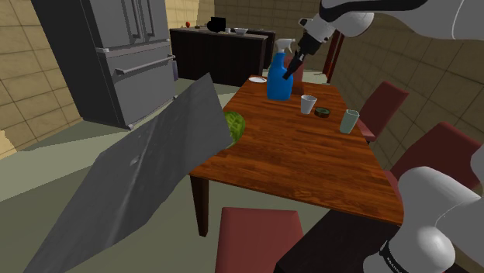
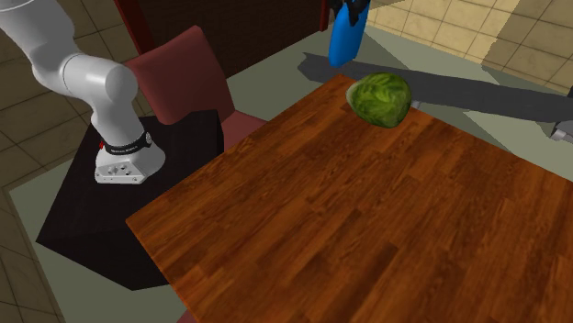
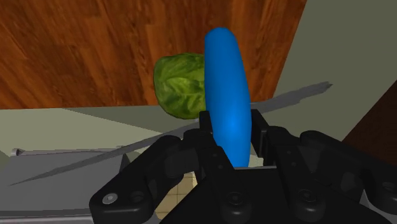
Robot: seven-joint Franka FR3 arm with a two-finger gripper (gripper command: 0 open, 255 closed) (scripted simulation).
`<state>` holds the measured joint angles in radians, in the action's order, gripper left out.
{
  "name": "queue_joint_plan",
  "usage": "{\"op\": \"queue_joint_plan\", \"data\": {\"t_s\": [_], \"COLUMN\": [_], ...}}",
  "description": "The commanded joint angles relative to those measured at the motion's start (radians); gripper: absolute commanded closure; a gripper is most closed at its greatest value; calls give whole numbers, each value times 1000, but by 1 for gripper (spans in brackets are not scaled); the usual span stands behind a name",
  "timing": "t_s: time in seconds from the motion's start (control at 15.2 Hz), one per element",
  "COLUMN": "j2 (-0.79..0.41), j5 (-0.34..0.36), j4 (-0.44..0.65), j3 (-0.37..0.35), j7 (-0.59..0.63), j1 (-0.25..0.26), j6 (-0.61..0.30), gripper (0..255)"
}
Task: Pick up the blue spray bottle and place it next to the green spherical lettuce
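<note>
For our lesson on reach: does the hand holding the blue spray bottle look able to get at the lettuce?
Probably yes. The hand, shut on the blue spray bottle, hangs above the lettuce near the edge of the table, and bare wood lies beside the lettuce with nothing between.

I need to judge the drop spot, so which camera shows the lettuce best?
The second exterior view: the whole green lettuce sits unobstructed near the edge of the table. In the shoulder view a grey panel hides part of it; in the wrist view the blue spray bottle covers one side.
</note>
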<state>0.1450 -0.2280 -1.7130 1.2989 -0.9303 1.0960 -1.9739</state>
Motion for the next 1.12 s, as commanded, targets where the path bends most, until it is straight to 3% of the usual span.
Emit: {"op": "queue_joint_plan", "data": {"t_s": [0.0,0.26,0.59,1.06], "j2": [-48,-194,-357,-357], "j5": [-47,-192,-342,-353], "j4": [4,45,127,48], "j3": [19,45,-25,-33], "j7": [9,0,16,-4], "j1": [37,69,7,26], "j6": [-15,-6,22,-56], "gripper": [255,255,255,255]}}
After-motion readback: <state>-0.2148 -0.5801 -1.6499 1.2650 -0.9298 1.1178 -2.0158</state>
